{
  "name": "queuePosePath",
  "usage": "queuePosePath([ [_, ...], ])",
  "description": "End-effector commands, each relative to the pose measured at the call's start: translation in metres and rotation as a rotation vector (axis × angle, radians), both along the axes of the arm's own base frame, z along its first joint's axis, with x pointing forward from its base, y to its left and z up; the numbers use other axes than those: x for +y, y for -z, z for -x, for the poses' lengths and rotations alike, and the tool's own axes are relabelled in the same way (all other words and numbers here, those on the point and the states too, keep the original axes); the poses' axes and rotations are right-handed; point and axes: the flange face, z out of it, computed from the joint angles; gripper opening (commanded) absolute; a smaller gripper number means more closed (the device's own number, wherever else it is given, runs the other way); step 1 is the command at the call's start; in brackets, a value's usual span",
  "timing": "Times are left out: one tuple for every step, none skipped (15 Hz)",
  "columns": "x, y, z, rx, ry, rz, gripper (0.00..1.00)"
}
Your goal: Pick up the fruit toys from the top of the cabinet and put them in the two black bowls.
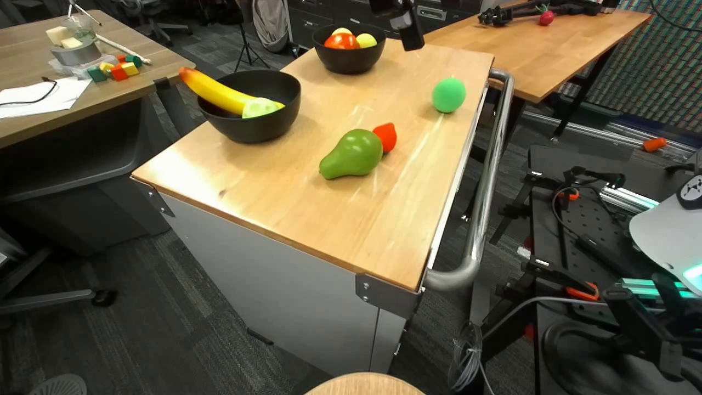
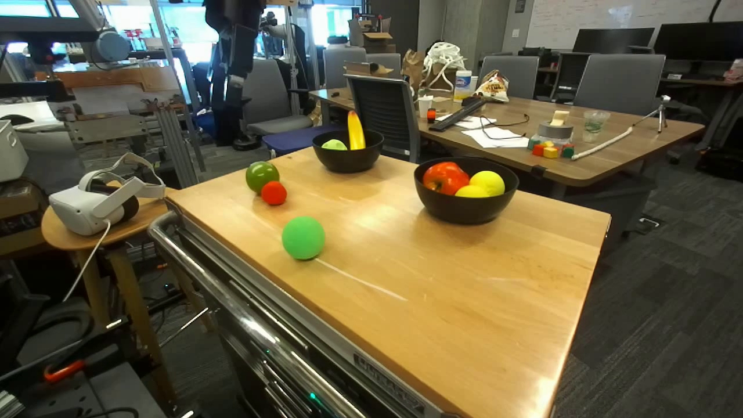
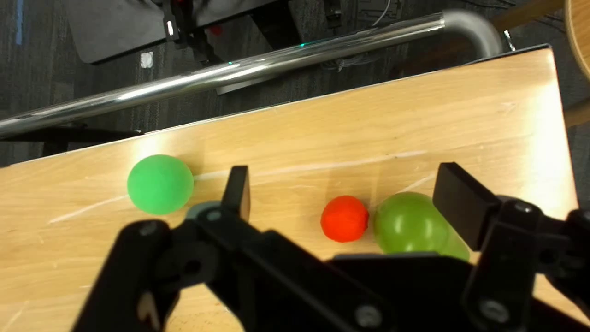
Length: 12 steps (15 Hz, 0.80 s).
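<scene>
In an exterior view, the lower part of a smooth yellow banana toy with an orange-red tip is being partly covered, inside a round black bowl, by a pale green rounded fruit toy whose kind is proving hard to make out; farther right, the bottoms of a glossy red rounded fruit toy and two yellow round fruit toys are being hidden by the wall of a second round black bowl. In the wrist view, a glossy green pear toy is being partly blocked by the black two-fingered gripper. Left to right there, a matte green ball-shaped toy is being seen outside the fingers, a small red rounded toy is being framed between them, and the pear toy is lying just beside it, whether touching or apart not being made clear. All three are being supported by the light wooden cabinet top. The gripper's fingers are being held wide apart and nothing is being gripped. In both exterior views, the gripper is being pointed downward above the cabinet top, and the arm beyond it is being cut off by the top edge.
</scene>
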Motion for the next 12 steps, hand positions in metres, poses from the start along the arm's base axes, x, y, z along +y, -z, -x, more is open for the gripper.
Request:
queuePosePath([
  [0.0, 0.001, 0.002, -0.027, -0.147, -0.006, 1.0],
  [-0.005, 0.009, 0.001, -0.065, -0.177, -0.008, 1.0],
  [-0.01, 0.017, -0.002, -0.099, -0.216, -0.022, 1.0],
  [-0.011, 0.032, -0.007, -0.13, -0.253, -0.046, 1.0],
  [-0.01, 0.044, -0.012, -0.154, -0.298, -0.066, 1.0],
  [-0.007, 0.054, -0.016, -0.159, -0.314, -0.137, 1.0],
  [0.001, 0.065, -0.019, -0.069, -0.203, -0.189, 1.0],
  [0.004, 0.077, -0.022, -0.111, -0.09, -0.113, 1.0],
  [-0.003, 0.066, -0.015, -0.095, -0.19, -0.124, 1.0],
  [-0.002, 0.075, -0.017, -0.091, -0.15, -0.112, 1.0],
  [0.0, 0.083, -0.018, -0.087, -0.131, -0.105, 1.0],
  [0.001, 0.087, -0.019, -0.086, -0.121, -0.101, 1.0],
])
